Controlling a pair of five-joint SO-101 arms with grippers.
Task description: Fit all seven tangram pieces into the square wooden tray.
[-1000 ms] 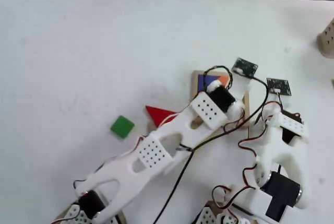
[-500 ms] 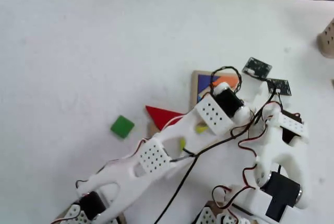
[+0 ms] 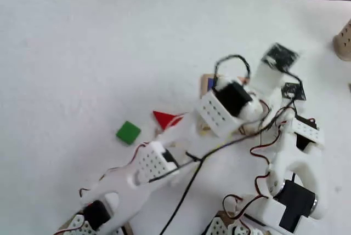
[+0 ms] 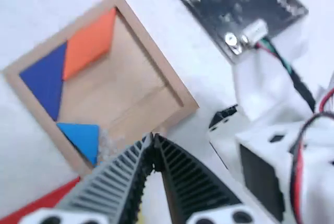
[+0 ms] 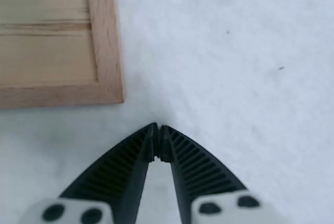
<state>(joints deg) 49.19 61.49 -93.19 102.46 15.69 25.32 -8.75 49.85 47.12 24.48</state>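
On the white table [image 3: 82,54] we log the square wooden tray [image 4: 159,57] with three pieces seated: an orange piece [image 4: 91,41] touching a dark blue triangle [image 4: 47,78], and a light blue piece [image 4: 81,136] against the rim. A red triangle [image 3: 164,119] lies on the table near the tray, and a green square [image 3: 128,132] lies farther off.

The left gripper [image 4: 154,143] hangs over the rim near the light blue piece, its fingers clenched together with nothing between the tips. The right gripper [image 5: 157,135] is likewise pinched closed and empty, over the table just beside a tray corner.
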